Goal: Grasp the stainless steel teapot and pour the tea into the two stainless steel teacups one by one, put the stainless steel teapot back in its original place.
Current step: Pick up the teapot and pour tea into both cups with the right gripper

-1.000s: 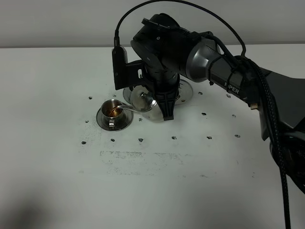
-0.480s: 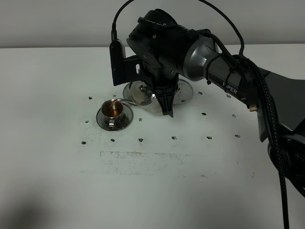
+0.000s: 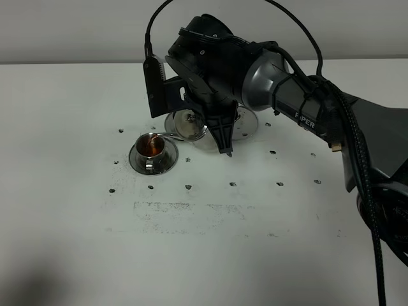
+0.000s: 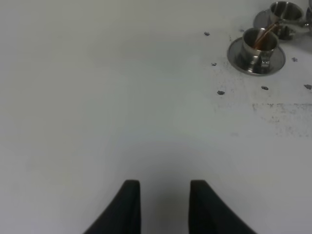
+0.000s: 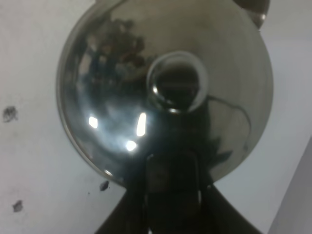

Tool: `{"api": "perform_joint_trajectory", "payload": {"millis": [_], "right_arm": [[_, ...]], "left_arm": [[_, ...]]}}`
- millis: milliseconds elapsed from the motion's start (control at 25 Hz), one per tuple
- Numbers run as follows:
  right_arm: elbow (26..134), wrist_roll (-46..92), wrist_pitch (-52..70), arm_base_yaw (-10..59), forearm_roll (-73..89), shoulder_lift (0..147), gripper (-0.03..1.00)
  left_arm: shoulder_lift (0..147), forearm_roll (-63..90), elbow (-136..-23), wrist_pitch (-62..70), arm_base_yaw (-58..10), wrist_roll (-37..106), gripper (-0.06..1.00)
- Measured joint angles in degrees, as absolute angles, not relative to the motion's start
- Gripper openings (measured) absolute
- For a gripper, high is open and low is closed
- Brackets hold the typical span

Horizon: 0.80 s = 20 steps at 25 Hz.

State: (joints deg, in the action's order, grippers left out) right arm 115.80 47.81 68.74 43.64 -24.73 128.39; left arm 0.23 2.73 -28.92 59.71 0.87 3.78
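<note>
My right gripper (image 3: pixel 220 137) is shut on the handle of the stainless steel teapot (image 3: pixel 190 125) and holds it tilted above the table. Its thin spout (image 3: pixel 167 135) reaches over the near teacup (image 3: pixel 153 148), which stands on its saucer (image 3: pixel 137 162). Reddish-brown tea (image 3: pixel 152 146) fills the cup, and a thin stream (image 4: pixel 265 35) runs into it. The right wrist view shows the domed lid and knob (image 5: pixel 178 87). The second teacup (image 4: pixel 285 9) stands just behind the first and is mostly hidden in the high view. The empty round saucer (image 3: pixel 247 125) lies behind the gripper. My left gripper (image 4: pixel 165 204) is open and empty.
Small dark specks (image 3: pixel 233 184) dot the white table (image 3: pixel 204 255) around the cups. A smudged patch (image 3: pixel 191 210) lies in front of them. The right arm and its cable (image 3: pixel 306 108) reach over the back right of the table.
The teapot has risen and moved back a little while staying tilted over the near cup. The tea in the cup has risen. The left gripper's earlier position is not shown.
</note>
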Motion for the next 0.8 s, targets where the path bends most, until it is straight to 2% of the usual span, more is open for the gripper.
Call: {"api": "perform_joint_trajectory", "payload": {"millis": [800], "right_arm": [[115.8,50.4,68.7,44.7,-29.0,128.4,0.23]], "left_arm": [[0.2,2.7,-28.9,59.7,0.9,3.8,0.24]]}}
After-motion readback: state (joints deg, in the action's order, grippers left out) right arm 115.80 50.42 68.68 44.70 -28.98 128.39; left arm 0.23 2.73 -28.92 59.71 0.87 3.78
